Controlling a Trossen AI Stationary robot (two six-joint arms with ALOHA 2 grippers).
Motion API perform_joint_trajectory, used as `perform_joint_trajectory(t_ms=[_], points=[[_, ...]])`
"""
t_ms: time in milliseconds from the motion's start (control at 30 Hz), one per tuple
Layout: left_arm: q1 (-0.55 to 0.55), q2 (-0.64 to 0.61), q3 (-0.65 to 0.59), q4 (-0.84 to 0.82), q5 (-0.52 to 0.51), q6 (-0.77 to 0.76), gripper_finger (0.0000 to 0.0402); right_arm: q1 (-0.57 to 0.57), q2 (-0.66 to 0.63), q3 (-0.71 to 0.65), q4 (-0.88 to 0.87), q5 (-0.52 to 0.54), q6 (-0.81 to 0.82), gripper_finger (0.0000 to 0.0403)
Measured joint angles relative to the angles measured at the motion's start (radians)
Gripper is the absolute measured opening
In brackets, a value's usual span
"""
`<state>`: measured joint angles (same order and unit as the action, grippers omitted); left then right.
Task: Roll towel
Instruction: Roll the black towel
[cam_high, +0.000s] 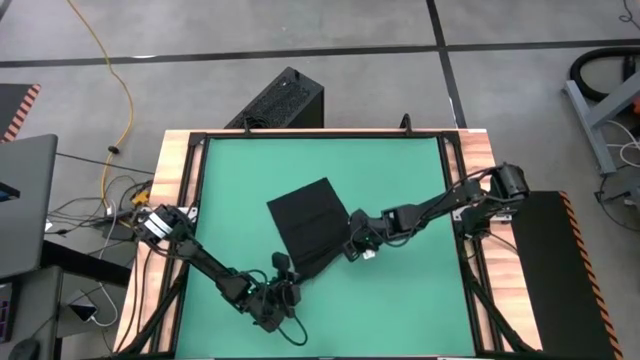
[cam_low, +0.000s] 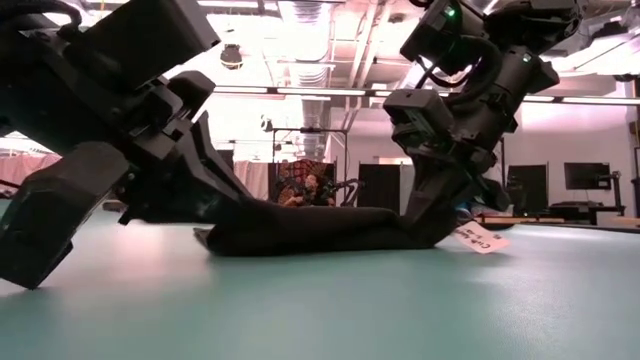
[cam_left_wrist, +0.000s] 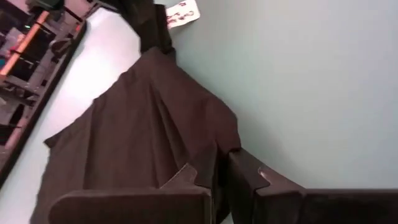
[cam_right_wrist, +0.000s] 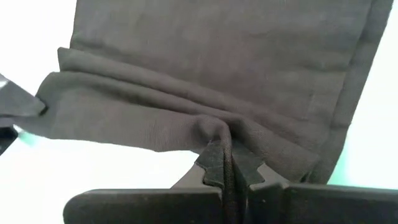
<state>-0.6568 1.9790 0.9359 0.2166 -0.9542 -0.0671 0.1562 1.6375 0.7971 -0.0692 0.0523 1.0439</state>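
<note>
I see black towel lying mid-table on green mat, mostly flat, creased, near edge bunched into loose folds. Small white tag with handwriting sticks out at one corner.

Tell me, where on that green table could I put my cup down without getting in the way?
The far strip of the green mat, behind the towel, is bare, and so is the near right corner. Avoid the middle and near left: both tools, left and right, pinch the towel there.
</note>
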Motion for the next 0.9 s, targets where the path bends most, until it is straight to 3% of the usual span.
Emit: perform_joint_trajectory(t_ms=[233,467,600,900], points=[[0.002,-0.088,-0.001,-0.079,-0.001,-0.085,0.0001,0.034,0.0,0.0,-0.001,-0.033,0.024,0.0017],[0.039,-0.121,-0.024,-0.182,0.142,-0.219,0.0,0.048,-0.002,0.0,0.002,-0.096,0.031,0.0028],[0.061,-0.121,-0.062,-0.185,0.14,-0.291,0.0,0.047,-0.002,0.0,0.003,-0.107,0.032,0.0029],[0.102,-0.129,-0.063,-0.199,0.154,-0.244,0.0,0.047,-0.002,0.0,0.002,-0.11,0.031,0.0035]])
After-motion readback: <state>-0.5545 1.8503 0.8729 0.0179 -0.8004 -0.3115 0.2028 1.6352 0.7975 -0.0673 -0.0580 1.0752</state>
